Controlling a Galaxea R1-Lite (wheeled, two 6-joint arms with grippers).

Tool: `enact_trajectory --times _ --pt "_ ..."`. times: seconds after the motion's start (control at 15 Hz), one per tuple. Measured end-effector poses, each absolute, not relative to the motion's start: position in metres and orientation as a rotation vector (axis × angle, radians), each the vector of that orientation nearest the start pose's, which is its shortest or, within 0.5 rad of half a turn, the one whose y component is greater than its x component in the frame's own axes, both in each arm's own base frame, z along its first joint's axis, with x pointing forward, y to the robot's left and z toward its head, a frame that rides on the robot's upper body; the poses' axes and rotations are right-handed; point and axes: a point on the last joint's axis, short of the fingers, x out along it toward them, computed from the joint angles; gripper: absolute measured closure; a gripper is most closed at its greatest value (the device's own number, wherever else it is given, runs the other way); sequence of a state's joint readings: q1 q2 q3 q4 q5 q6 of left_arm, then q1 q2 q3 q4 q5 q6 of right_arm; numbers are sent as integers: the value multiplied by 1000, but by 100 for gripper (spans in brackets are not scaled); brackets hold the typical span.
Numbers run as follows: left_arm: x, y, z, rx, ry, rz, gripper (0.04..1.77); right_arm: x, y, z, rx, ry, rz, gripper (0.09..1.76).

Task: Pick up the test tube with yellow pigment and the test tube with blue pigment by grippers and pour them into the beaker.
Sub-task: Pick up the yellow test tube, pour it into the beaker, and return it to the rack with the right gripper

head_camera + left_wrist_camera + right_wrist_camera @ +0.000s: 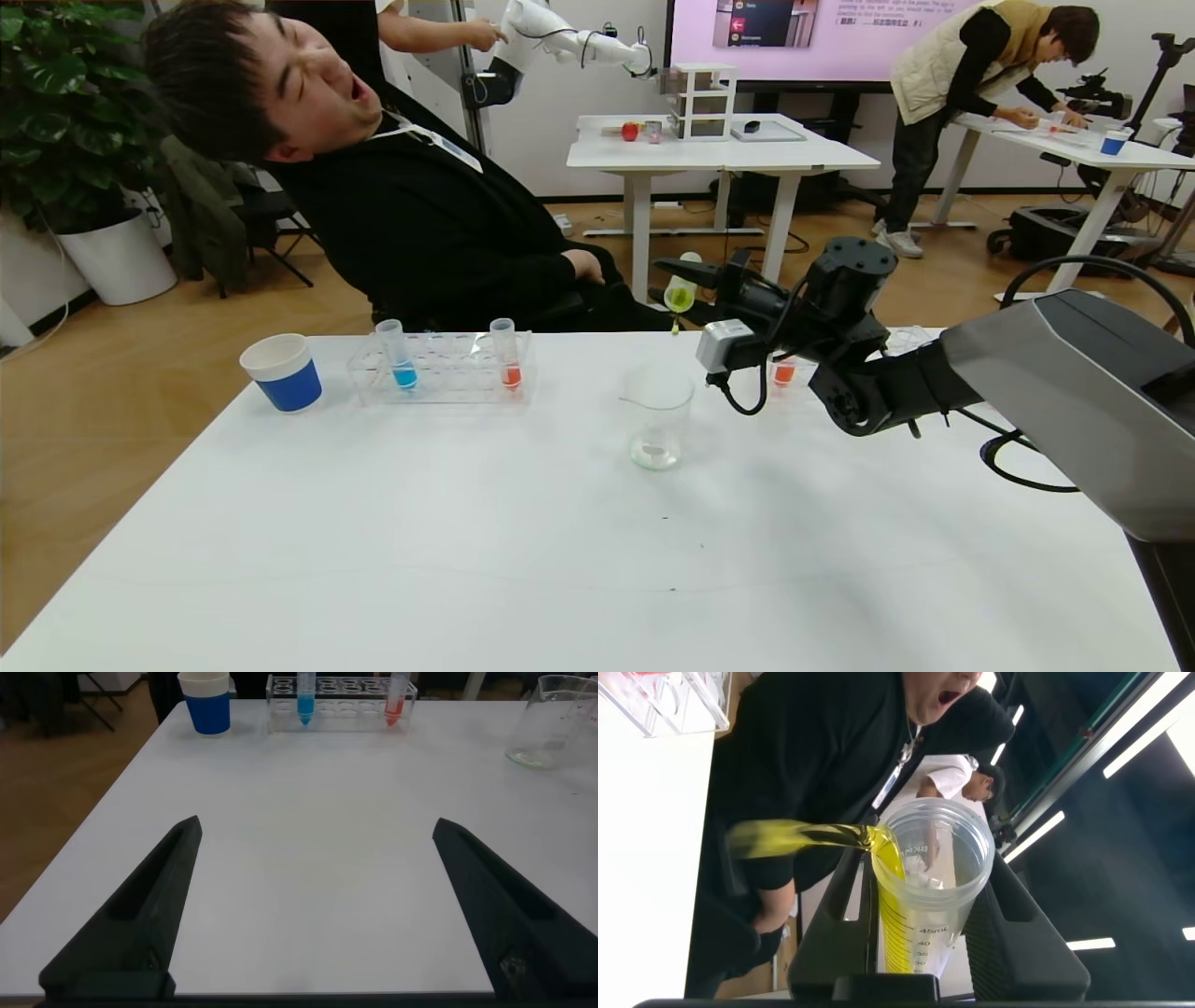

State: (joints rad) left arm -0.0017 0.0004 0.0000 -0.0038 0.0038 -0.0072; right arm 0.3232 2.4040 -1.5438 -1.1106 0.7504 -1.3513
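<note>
Right jaws clench the tilted yellow tube (pixel 680 293) above the beaker (pixel 657 416); left jaws released

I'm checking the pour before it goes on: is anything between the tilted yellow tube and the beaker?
Nothing visible. The right gripper holds the test tube with yellow pigment tipped above the beaker, whose mouth is open. Yellow liquid is leaving the tube's rim in the right wrist view.

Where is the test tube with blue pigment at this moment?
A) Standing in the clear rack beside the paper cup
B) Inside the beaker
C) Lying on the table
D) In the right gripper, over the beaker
A: the test tube with blue pigment stands upright in the clear rack, beside the paper cup.
</note>
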Motion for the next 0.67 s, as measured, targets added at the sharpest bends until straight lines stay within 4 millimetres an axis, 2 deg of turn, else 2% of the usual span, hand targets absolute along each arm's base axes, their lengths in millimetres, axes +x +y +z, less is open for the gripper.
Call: enact_trajectory --times 0.67 --pt "-23 0 76 -7 -4 3 9 460 168 143 -1363 -994 666 132"
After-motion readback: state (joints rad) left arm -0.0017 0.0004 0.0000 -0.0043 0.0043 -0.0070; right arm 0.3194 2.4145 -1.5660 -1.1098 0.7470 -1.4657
